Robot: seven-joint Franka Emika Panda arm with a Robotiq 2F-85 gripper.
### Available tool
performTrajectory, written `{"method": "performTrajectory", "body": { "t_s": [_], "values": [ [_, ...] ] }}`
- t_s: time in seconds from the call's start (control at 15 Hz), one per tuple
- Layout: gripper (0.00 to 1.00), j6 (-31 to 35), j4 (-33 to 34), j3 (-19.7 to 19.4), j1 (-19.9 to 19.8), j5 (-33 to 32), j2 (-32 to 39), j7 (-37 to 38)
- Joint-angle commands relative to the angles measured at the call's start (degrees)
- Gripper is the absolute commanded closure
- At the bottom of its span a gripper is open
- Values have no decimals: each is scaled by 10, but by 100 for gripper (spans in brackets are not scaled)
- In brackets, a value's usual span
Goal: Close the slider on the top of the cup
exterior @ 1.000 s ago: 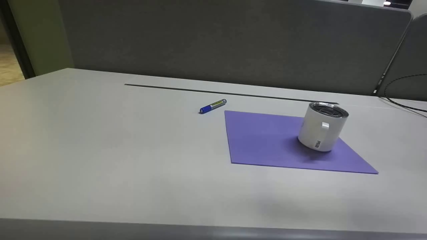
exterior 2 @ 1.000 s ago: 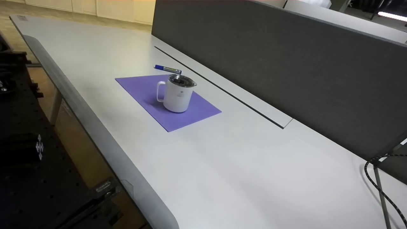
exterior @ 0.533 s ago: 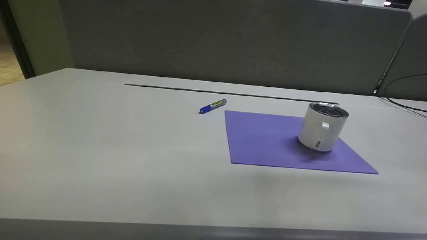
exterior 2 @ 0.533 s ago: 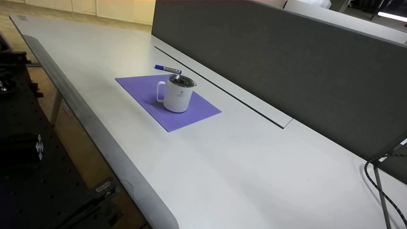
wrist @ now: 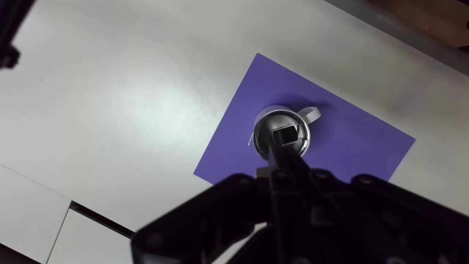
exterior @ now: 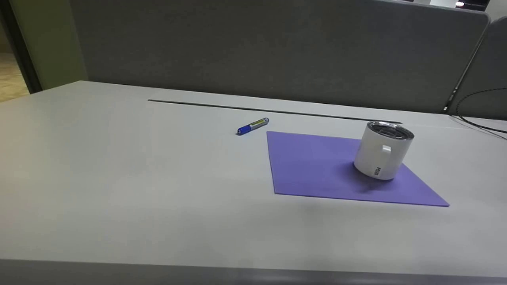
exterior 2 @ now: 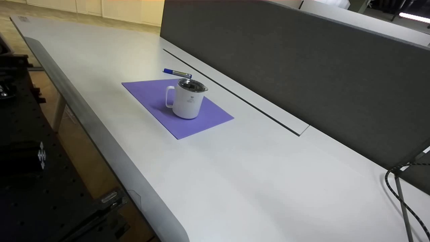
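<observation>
A white cup with a handle stands upright on a purple mat; the cup shows in both exterior views. Its clear, shiny lid is seen from above in the wrist view. A dark rectangular slider lies in the lid, with a small pale patch between it and the rim on the handle side. My gripper is shut and empty, with its fingertips together. In the wrist view they overlap the lid's lower part; the height above it cannot be told. The gripper is out of both exterior views.
A blue-capped marker lies on the white desk beyond the mat. A dark slot runs along the desk before a grey partition. A black cable is at the desk's end.
Only the faint shadows on the desk shift slightly in the exterior views. The cup, mat and marker have not moved.
</observation>
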Motion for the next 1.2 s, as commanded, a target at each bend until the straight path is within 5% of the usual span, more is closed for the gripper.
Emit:
{"method": "performTrajectory", "body": {
  "t_s": [0.0,0.47,1.13],
  "values": [
    [100,-1,1,2,-2,0,0,0],
    [100,178,-52,3,-1,41,75,-52],
    [100,222,-95,28,-10,46,130,-74]
  ]
}}
